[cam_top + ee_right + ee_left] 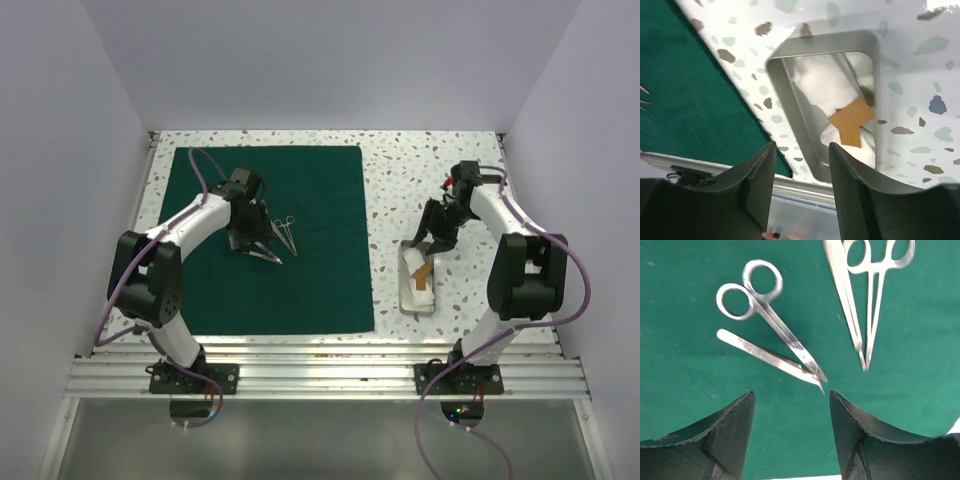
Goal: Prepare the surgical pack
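Green drape [690, 405] — flat beneath left tool [791, 395], scissors [781, 331] just ahead

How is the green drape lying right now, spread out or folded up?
Spread out. The green drape lies flat as one large square on the speckled table, with scissors resting on it.

Dark green cloth, silver steel, white speckled tabletop.
Ahead of the black left fingers [725, 440], silver scissors [782, 332], silver forceps [852, 320] and a plain silver flat instrument [760, 354] lie on the plain matte dark green drape [685, 365]. Beyond the black right fingers [752, 190], the silver tray [840, 42] holds a white gauze roll [820, 82] with tan tape [850, 117]. The tabletop [920, 75] is white, flecked brown, grey-green and blue.
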